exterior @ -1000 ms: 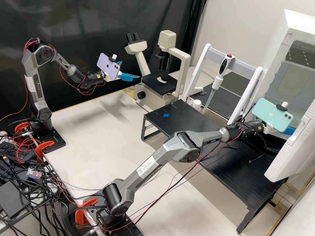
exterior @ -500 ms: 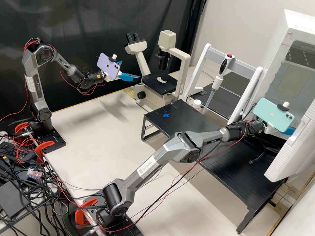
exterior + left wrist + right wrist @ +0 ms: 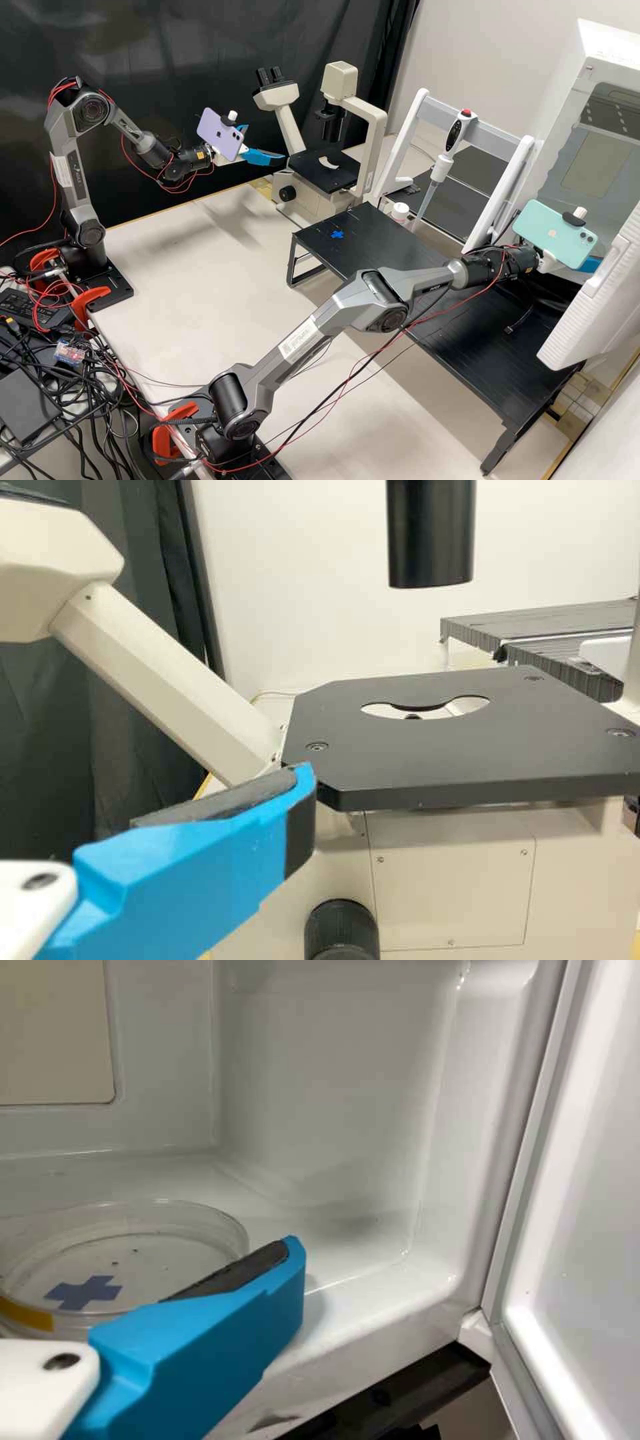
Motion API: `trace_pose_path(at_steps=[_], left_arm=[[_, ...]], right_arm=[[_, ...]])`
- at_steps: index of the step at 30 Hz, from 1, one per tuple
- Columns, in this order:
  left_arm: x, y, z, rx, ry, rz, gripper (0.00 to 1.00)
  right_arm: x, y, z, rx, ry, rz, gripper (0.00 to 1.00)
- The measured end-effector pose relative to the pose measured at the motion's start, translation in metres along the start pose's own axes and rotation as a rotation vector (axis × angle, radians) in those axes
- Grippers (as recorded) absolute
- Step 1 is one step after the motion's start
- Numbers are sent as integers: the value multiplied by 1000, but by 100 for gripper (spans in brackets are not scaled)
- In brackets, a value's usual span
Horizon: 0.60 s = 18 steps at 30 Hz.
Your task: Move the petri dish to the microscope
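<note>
In the high view my left gripper hangs open, left of the microscope. The left wrist view shows one finger of my left gripper in front of the black microscope stage, which has a cut-out opening. At the white cabinet's doorway is my right gripper, mostly behind a mint phone. The clear petri dish, with a blue cross and yellow tape mark, lies on the cabinet floor in the right wrist view. Beside its rim is a finger of my closed right gripper; contact cannot be told.
The white cabinet stands at the right with its door swung out. A black raised table spans the middle, bearing a blue cross mark. Behind it are a pipette on a white stand and a white-capped bottle.
The right arm's wrist and phone have shifted slightly right toward the cabinet, and its hanging cable has swung. The left arm has stayed still.
</note>
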Motion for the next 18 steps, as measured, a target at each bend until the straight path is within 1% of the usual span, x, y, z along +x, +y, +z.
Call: trace_pose_path(at_steps=[8,14,18], left_arm=[[0,0,0,0,0,0,100],[0,0,0,0,0,0,100],[0,0,0,0,0,0,100]], right_arm=[[0,3,3,0,-3,4,0],[0,2,3,12,-2,2,0],[1,-2,8,7,-13,-12,0]])
